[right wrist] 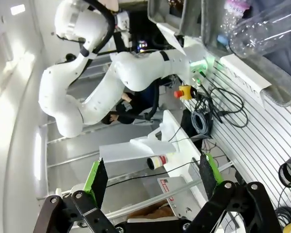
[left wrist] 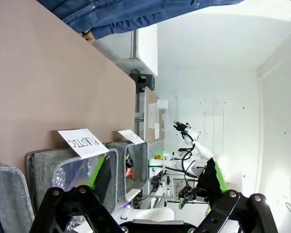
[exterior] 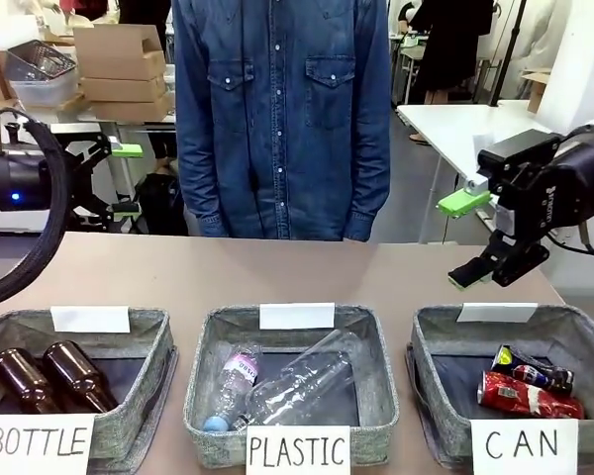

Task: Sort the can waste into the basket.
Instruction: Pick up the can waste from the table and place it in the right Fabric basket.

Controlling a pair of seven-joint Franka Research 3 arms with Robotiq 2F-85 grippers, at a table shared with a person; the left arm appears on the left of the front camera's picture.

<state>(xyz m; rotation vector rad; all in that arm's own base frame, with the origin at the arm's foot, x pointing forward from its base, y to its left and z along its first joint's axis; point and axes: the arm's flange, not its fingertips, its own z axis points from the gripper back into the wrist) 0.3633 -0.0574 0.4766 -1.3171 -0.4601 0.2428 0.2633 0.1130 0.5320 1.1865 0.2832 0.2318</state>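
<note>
- Both cans, the red can (exterior: 528,395) and the dark can (exterior: 535,375), are seen lying inside the basket (exterior: 438,368) marked "CAN".
- The left pincer (exterior: 126,180) and the right pincer (exterior: 469,237) are held apart, empty, above the counter (exterior: 277,272).
- Little risk is judged: a low return of the right pincer could catch the basket rim.

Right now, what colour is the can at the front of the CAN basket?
Red with silver ends; the can shows best in the front view.
</note>
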